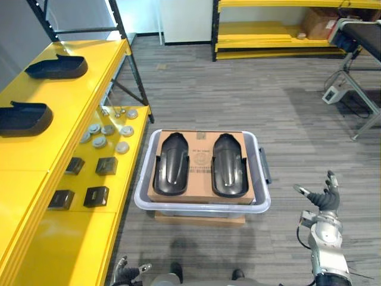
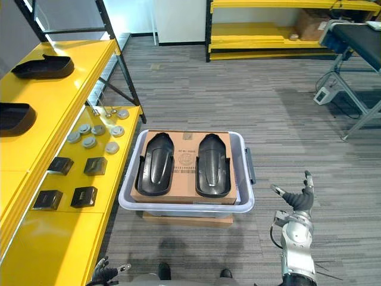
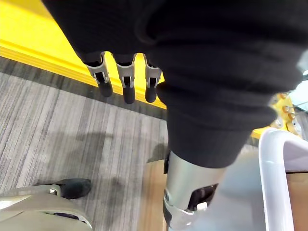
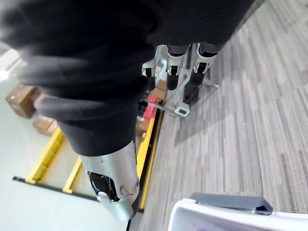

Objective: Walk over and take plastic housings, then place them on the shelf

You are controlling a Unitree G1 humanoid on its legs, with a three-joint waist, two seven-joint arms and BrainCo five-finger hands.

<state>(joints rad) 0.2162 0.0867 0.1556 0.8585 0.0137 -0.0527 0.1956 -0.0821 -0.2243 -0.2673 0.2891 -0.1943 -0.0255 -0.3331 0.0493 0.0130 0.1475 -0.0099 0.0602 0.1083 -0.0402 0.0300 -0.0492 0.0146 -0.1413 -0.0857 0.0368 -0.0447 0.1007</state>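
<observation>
Two black plastic housings, one (image 1: 171, 163) beside the other (image 1: 230, 164), lie on a cardboard sheet (image 1: 201, 159) inside a pale grey bin (image 1: 143, 202) on the floor ahead. Two more black housings sit on the yellow shelf's top deck (image 1: 41, 134) at the left, one far (image 1: 56, 67) and one nearer (image 1: 24, 117). My right hand (image 1: 324, 199) hangs open, low at the right of the bin, fingers straight and holding nothing. My left hand (image 1: 126, 274) shows at the bottom edge beside the shelf, fingers (image 3: 126, 84) straight and empty.
On the shelf's lower deck lie several grey round caps (image 1: 107, 134) and small black blocks (image 1: 95, 195). A black-framed rack post (image 1: 128, 56) stands behind. Another yellow rack (image 1: 280, 30) with cardboard boxes lines the back wall. A metal-legged stand (image 1: 357, 77) is at the far right.
</observation>
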